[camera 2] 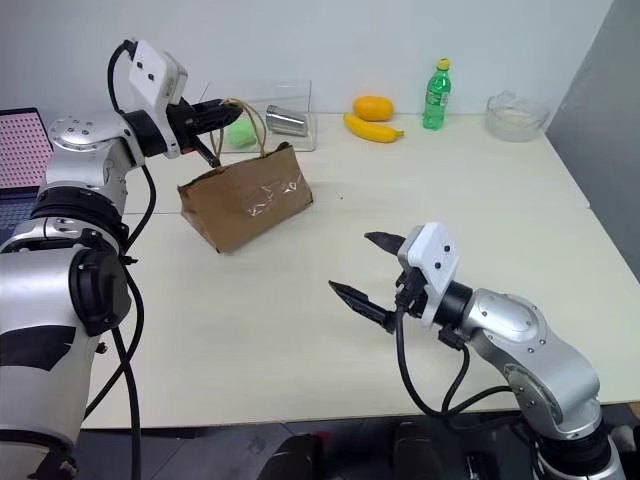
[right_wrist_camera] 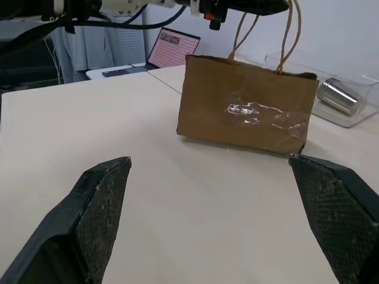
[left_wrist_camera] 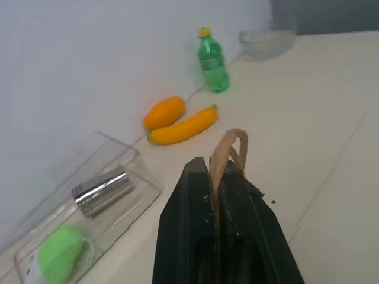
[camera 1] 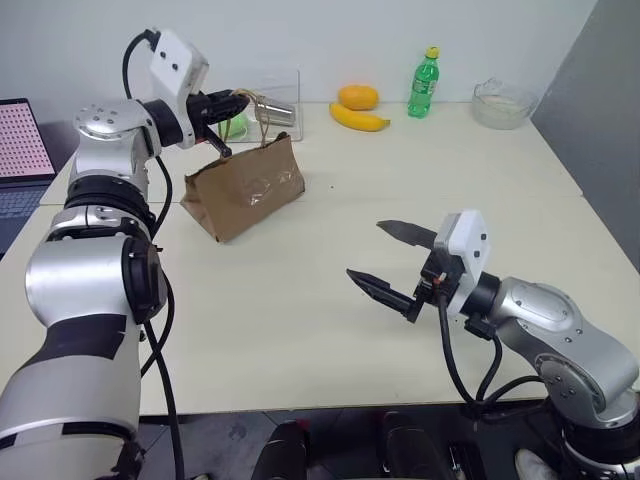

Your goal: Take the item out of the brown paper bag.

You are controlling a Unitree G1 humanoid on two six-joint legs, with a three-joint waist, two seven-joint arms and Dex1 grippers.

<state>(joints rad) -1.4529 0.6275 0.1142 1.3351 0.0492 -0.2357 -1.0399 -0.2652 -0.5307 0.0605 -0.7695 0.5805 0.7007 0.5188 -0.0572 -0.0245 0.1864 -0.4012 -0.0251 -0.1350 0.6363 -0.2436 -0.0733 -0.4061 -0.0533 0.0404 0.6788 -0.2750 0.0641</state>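
The brown paper bag (camera 1: 245,185) stands crinkled on the table left of centre, with a shiny mark on its side (right_wrist_camera: 260,112). Its thin tan loop handles (camera 1: 262,115) rise from its top. My left gripper (camera 1: 238,101) hangs level above the bag's top edge, shut on one handle loop (left_wrist_camera: 228,148), which sticks out past the fingertips. My right gripper (camera 1: 365,249) hovers over the table's near middle, open with nothing between its fingers (right_wrist_camera: 100,201), pointing toward the bag from well short of it. The item is visible.
Behind the bag lies a clear plastic box (camera 1: 285,85) holding a silver can (camera 1: 281,113) and a green object (camera 1: 233,127). Along the back edge are an orange fruit (camera 1: 358,96), a banana (camera 1: 358,118), a green bottle (camera 1: 424,84) and a glass bowl (camera 1: 503,102). A laptop (camera 1: 20,150) sits far left.
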